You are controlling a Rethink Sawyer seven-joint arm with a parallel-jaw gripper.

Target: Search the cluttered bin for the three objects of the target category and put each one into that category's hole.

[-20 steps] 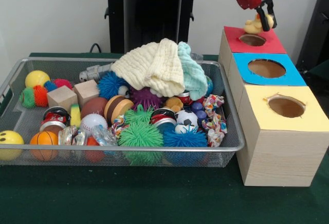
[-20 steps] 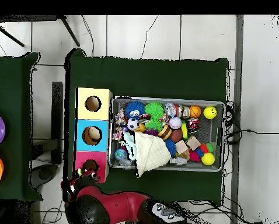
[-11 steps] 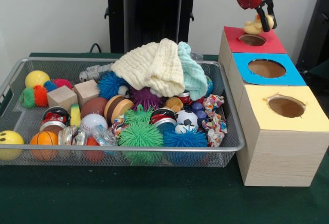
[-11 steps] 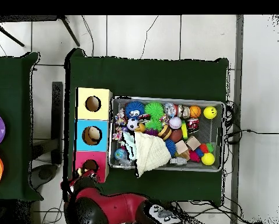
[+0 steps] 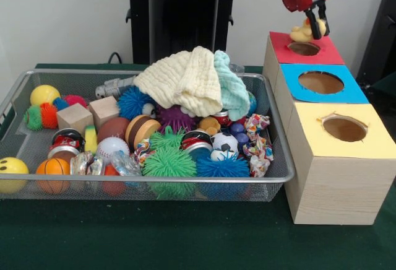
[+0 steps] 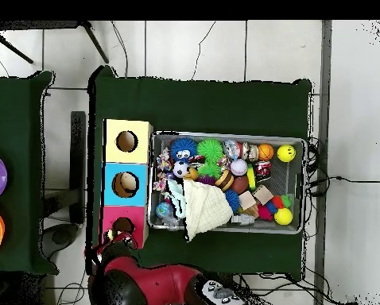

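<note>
The gripper [image 5: 317, 27] hangs over the far edge of the red box [image 5: 328, 52], its two dark fingers pinching a small yellow rubber duck [image 5: 302, 31] between them; in the overhead view the gripper [image 6: 111, 236] shows only as a dark shape at the near end of the same box, too small to read. The duck sits low in the grasp, and it is behind the round hole [image 5: 304, 48] rather than straight above it, as far as the front view lets me judge. That is the main risk from here: if the fingers part where they are now, the duck could land on the red lid or the rim of the hole and bounce off behind the box, or roll onto the table. A duck held by its side may also tip as it is let go and wedge across the opening. Next along stand the blue box [image 5: 345, 94] and the yellow box [image 5: 365, 146], each with its own hole, so a sideways slip could send it to the wrong one. Beside the boxes, the wire bin [image 5: 281, 177] is piled with balls, spiky toys, blocks and a cream cloth [image 5: 182, 81], where any further ducks may lie hidden.
</note>
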